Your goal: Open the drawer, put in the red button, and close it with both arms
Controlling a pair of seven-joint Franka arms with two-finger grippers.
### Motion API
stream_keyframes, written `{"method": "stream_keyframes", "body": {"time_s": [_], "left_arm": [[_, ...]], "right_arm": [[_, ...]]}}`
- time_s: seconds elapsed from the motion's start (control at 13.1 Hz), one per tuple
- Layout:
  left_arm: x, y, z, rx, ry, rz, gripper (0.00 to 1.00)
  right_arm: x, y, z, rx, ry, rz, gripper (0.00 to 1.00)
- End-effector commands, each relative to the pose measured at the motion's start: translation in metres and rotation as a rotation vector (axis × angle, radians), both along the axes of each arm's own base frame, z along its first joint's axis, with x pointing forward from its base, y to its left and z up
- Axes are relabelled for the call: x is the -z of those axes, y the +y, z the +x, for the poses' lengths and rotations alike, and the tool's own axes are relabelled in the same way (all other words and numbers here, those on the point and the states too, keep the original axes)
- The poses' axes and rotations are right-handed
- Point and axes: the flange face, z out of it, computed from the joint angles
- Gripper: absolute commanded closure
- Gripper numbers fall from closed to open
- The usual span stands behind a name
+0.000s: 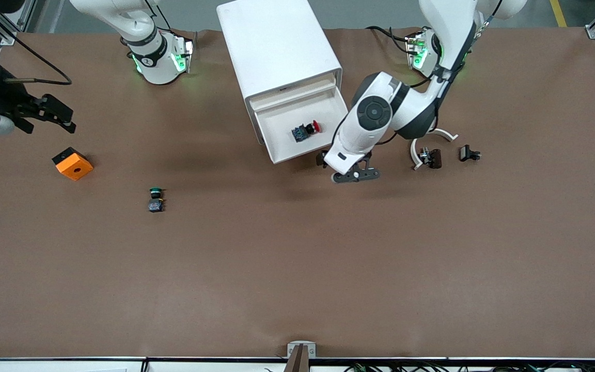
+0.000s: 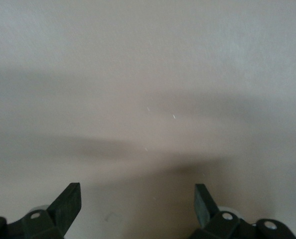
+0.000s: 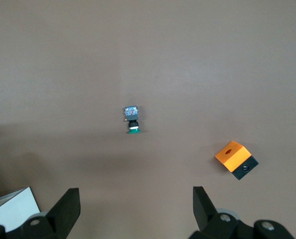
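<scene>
Left gripper hangs open and empty, low at the front of the open drawer. Inside lies the red button on its side. Right gripper moves open, high up and to one side of the orange cube.

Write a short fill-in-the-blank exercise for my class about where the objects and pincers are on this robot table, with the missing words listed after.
1. The small red-capped push-button lies inside the open white ____ of the tall white cabinet.
2. The left pincer sits at the drawer's front with its fingers ____.
3. The green-capped push-button lies on the brown table, nearer the front camera than the ____ cube with a hole.
4. The right pincer, open, holds ____.

Missing words: drawer; open; orange; nothing
</scene>
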Motion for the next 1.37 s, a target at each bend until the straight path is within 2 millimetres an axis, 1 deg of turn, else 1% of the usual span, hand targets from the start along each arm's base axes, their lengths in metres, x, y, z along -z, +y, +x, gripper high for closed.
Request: {"method": "stream_keyframes", "body": {"time_s": [0.0,0.15,0.3,0.38,0.46,0.53,0.61,0.76,0.91,0.99,1.14,1.22,1.3], "left_arm": [[0.006,-0.031,-0.029,-0.014,0.005,0.027,0.00],[0.009,-0.044,-0.048,-0.023,0.027,0.048,0.00],[0.012,-0.058,-0.066,-0.023,0.046,0.065,0.00],[0.013,-0.071,-0.084,-0.014,0.054,0.070,0.00],[0.013,-0.078,-0.094,-0.022,0.062,0.077,0.00],[0.013,-0.089,-0.110,-0.019,0.070,0.082,0.00],[0.012,-0.096,-0.121,-0.022,0.077,0.082,0.00],[0.012,-0.108,-0.138,-0.031,0.089,0.084,0.00],[0.015,-0.114,-0.151,-0.038,0.107,0.098,0.00],[0.015,-0.113,-0.151,-0.038,0.114,0.106,0.00],[0.014,-0.110,-0.142,-0.047,0.113,0.102,0.00],[0.011,-0.107,-0.133,-0.053,0.105,0.096,0.00],[0.002,-0.098,-0.109,-0.086,0.092,0.080,0.00]], "right_arm": [[-0.007,-0.012,0.002,-0.030,0.015,-0.021,0.00],[-0.008,-0.023,0.002,-0.008,0.014,-0.015,0.00],[-0.014,-0.025,0.004,-0.004,0.000,-0.007,0.00],[-0.013,-0.024,0.005,-0.005,0.003,-0.007,0.00],[-0.013,-0.025,0.005,-0.004,0.003,-0.007,0.00],[-0.014,-0.026,0.005,0.001,0.000,-0.007,0.00],[-0.016,-0.027,0.005,0.002,-0.003,-0.007,0.00],[-0.017,-0.033,0.005,0.015,-0.005,-0.007,0.00],[-0.016,-0.034,0.004,0.016,0.004,-0.006,0.00],[-0.016,-0.036,0.003,0.019,0.006,-0.006,0.00],[-0.023,-0.048,0.003,0.044,-0.007,-0.006,0.00],[-0.023,-0.049,0.002,0.044,-0.007,-0.006,0.00],[-0.022,-0.050,0.002,0.046,-0.004,-0.006,0.00]]}}
